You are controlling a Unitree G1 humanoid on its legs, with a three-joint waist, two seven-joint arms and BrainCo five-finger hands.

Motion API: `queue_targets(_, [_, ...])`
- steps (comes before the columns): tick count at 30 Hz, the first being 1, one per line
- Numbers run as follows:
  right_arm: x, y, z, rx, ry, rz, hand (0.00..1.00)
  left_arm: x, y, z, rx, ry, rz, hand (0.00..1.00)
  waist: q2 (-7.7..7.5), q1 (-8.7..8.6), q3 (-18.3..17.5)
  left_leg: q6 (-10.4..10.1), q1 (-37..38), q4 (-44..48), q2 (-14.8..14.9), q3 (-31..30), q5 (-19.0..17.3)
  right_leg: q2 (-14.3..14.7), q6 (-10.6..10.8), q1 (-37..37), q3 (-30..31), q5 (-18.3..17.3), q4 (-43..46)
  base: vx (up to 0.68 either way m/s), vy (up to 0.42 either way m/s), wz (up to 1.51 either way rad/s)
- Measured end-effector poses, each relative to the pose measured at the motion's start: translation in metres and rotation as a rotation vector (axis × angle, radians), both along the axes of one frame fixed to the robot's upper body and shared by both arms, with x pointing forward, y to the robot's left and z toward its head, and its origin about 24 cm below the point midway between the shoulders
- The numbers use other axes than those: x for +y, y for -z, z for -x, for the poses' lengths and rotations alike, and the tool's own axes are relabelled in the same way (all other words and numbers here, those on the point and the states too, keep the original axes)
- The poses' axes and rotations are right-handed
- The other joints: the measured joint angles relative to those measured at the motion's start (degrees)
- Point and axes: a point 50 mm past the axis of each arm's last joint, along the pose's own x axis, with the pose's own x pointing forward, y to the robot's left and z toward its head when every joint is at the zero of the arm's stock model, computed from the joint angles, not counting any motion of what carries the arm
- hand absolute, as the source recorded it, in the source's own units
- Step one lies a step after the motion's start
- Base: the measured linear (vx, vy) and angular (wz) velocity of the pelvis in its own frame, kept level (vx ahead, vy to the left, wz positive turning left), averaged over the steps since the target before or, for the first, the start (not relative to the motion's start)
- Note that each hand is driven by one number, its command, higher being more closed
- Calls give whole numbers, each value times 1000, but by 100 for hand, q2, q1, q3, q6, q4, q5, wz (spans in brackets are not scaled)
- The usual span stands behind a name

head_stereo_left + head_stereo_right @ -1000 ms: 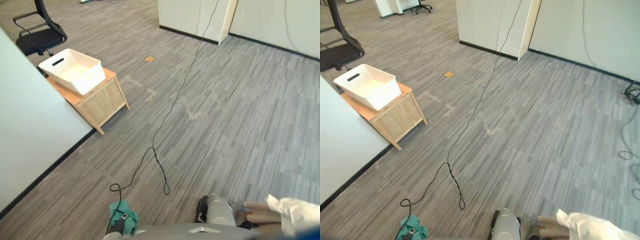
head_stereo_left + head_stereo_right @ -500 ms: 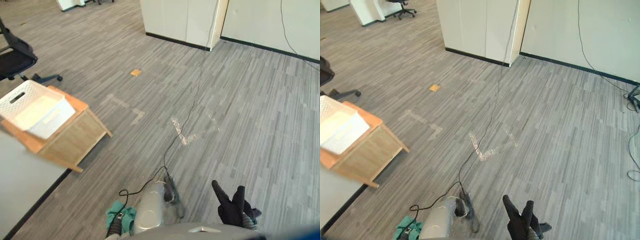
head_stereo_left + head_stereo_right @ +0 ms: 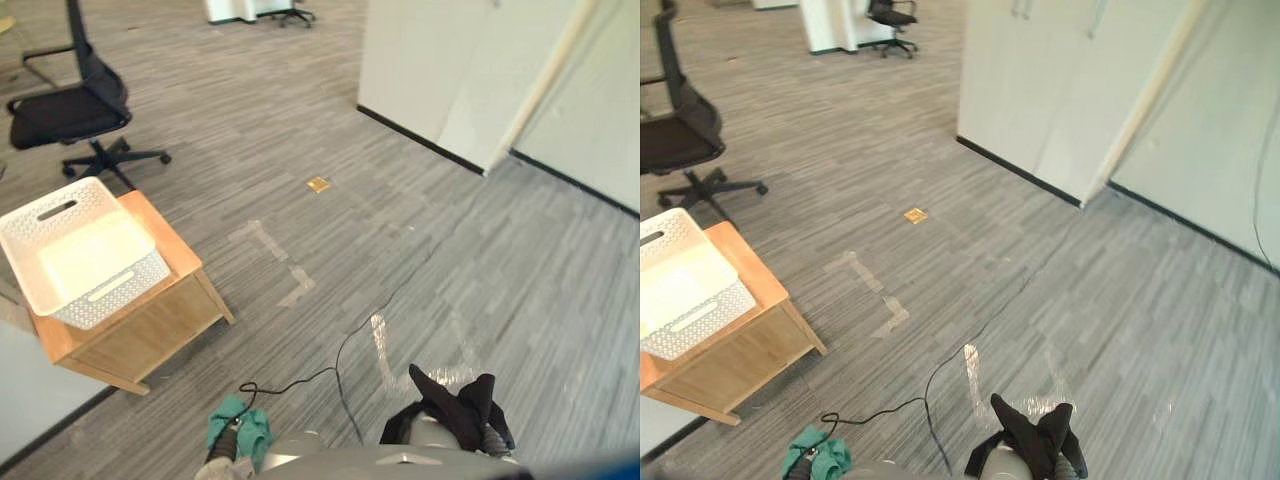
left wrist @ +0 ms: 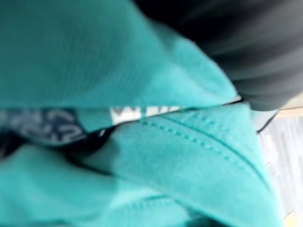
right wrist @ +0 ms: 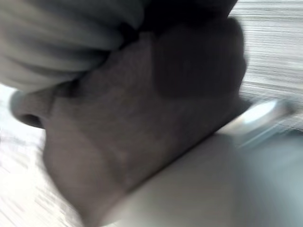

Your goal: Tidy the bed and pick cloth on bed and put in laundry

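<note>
Whole picture has swung round since half a second back, so that's me moving and turning and not the furniture walking: the basket and its table sit fuller in view now and the chair behind them shows more fully, while both cloths hang at the bottom edge same as before. Left hand (image 3: 224,462) is buried in a teal cloth (image 3: 243,428), and up close on that wrist it's all folds, so I can't tell how the fingers are set. Right hand (image 3: 490,438) is the same story, tucked under a dark cloth (image 3: 455,405) with the fingers hidden, so I can't call it either way. Handling-wise I'd guess both are light, limp knit stuff, nothing stiff or fragile. They're floppy enough, though, that loose ends will droop and could snag on a rim or slide out of a slack hold. Best bet is a bunch from the middle with several layers in the fist, not a single edge. Looks: the teal one is a bright jersey knit with rows of hem stitching, a small white label and a blue-grey patterned patch tucked in the folds. The dark one is charcoal to black, matte, with two ends poking up. Further out, on the robot's left, the white laundry basket (image 3: 125,292) with perforated sides and slot handles sits on a low wooden side table (image 3: 150,335), well apart from both hands, and it looks empty from here. Black office chair (image 3: 70,112) is beyond that, with pale cabinets (image 3: 420,70) across the grey floor (image 3: 330,250).
</note>
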Motion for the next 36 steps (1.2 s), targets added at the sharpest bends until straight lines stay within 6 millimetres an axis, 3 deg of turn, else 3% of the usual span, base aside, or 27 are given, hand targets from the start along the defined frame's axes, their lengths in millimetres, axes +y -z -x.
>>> queue_targets(1, [-1,0,2,1,10,-1,100,-1,0,-3,-7,4,2,100,6,-5,3,-89,48,2,14,-142,-48,-17,-1,-44,10,71,-621,537,-166,170])
queue_targets(3, [-1,0,0,-1,-9,1,100,-5,1,0,0,-7,6,100,91,-14,34,-501,363,70,257,-309,-369,117,-133,-29,334,742,-2164,579,-233,135])
queue_targets(5, [-7,-2,-2,-2,-43,28,100,-11,3,4,12,-14,21,100,254,-24,11,-668,617,145,615,-590,-565,329,-29,5,507,1084,-1724,619,-324,100])
queue_targets(6, [-12,-3,-5,-6,-59,57,100,-12,4,10,22,-24,27,100,269,11,-46,-731,479,526,743,-604,-531,305,-99,-119,435,597,-1093,616,-340,67])
queue_targets(7, [-14,-5,-10,-20,-60,75,100,-12,4,10,21,-30,29,100,274,29,-40,-752,389,894,780,-588,-502,287,-91,-105,364,354,-848,732,-383,42])
queue_targets(8, [-20,-7,-14,-25,-50,105,100,-15,5,13,27,-57,40,100,386,-5,11,-749,35,1936,888,-464,-277,305,-150,1,234,-62,-500,704,-359,31])
queue_targets(9, [-25,-8,-15,-16,-54,131,100,-18,7,19,42,-97,47,100,508,3,64,-758,-417,3167,1050,-309,485,382,-210,289,139,-430,-392,704,-335,25])
queue_targets(10, [-27,-8,-16,-10,-60,144,100,-20,8,24,54,-115,54,100,552,8,89,-886,-669,3756,1176,-274,1117,436,-266,535,41,-563,-460,567,-213,34])
queue_targets(11, [-29,-9,-14,1,-62,165,100,-20,9,30,62,-127,53,100,677,5,124,-948,-1172,4866,1464,-201,1189,572,-341,1069,-130,-709,-699,449,-139,40])
queue_targets(13, [-27,-7,-10,34,-85,180,100,-18,7,28,41,-134,44,100,628,53,173,-961,-1934,5638,1486,-45,932,615,-311,1865,-440,-816,-1221,508,-174,66])
queue_targets(15, [-24,-5,-7,57,-119,177,100,-12,5,23,17,-120,26,100,493,120,181,-951,-2613,5354,1418,382,763,613,-251,2603,-764,-813,-1891,473,-157,67])
queue_targets(16, [-20,-4,-9,60,-138,171,100,-8,3,21,8,-118,16,100,386,140,211,-943,-2892,4694,1423,850,696,597,-174,2975,-978,-776,-2267,473,-105,50])
queue_targets(18, [-15,-3,-13,54,-166,168,100,-4,3,19,15,-115,7,100,237,138,271,-912,-2872,2978,1439,1881,687,522,-23,3480,-1312,-713,-2724,479,-64,47])
queue_targets(19, [-14,-3,-14,45,-178,175,100,-2,3,20,28,-110,6,100,193,128,249,-894,-2682,1667,1379,2637,946,519,180,3791,-1573,-720,-2994,548,-18,69])
queue_targets(20, [-17,-2,-9,53,-154,180,100,-4,5,26,55,-97,10,100,181,137,239,-218,-2518,790,1146,2990,1682,577,331,4111,-1721,-762,-3120,568,-6,73])
queue_targets(21, [-12,0,-6,66,-147,166,100,-1,5,28,64,-94,4,100,51,152,235,299,-2419,701,988,3013,1663,513,352,4228,-1725,-772,-3135,706,14,81])
queue_targets(22, [-6,1,-5,69,-151,152,100,6,5,31,87,-77,-15,100,-158,153,118,318,-2363,586,686,2938,1480,331,394,4300,-1758,-608,-3136,690,61,55])
queue_targets(24, [-4,1,-7,61,-152,154,100,7,5,32,101,-75,-15,100,-207,199,82,366,-2313,596,550,2867,1329,239,357,4290,-1625,-326,-2998,551,98,38])
queue_targets(25, [-5,0,-18,41,-170,165,100,8,5,33,118,-68,-13,100,-184,276,28,354,-2276,734,440,2722,1043,-6,620,4029,-1371,6,-2152,414,119,46])
queue_targets(27, [-5,-2,-27,14,-171,172,100,10,5,30,126,-43,-26,100,-221,265,34,352,-2063,741,259,2388,850,-295,582,3472,-897,426,-440,554,132,78])
queue_targets(29, [-8,-4,-31,-13,-174,182,100,9,5,29,141,-6,-44,100,-158,231,62,310,-1386,420,131,1853,754,-325,472,2787,-566,231,1474,514,41,107])
queue_targets(30, [-8,-4,-31,-19,-171,181,100,8,5,28,142,2,-51,100,-125,216,80,295,-1189,283,132,1712,746,-285,351,2610,-556,140,1670,404,-36,103])
queue_targets(32, [-7,-5,-34,-43,-195,189,100,11,4,25,140,22,-76,100,-52,136,41,216,-738,-131,131,1227,736,-81,162,1777,-408,-120,1732,331,-78,112])
queue_targets(34, [-8,-6,-35,-58,-191,191,100,9,3,20,135,65,-82,100,-82,60,61,133,-434,-334,159,763,720,7,51,1166,-340,-341,1180,325,-119,129])
queue_targets(36, [-9,-5,-26,-38,-192,187,100,7,2,14,107,55,-71,100,-42,62,53,-45,-227,-367,315,82,612,317,44,655,8,-293,-595,351,-157,136])
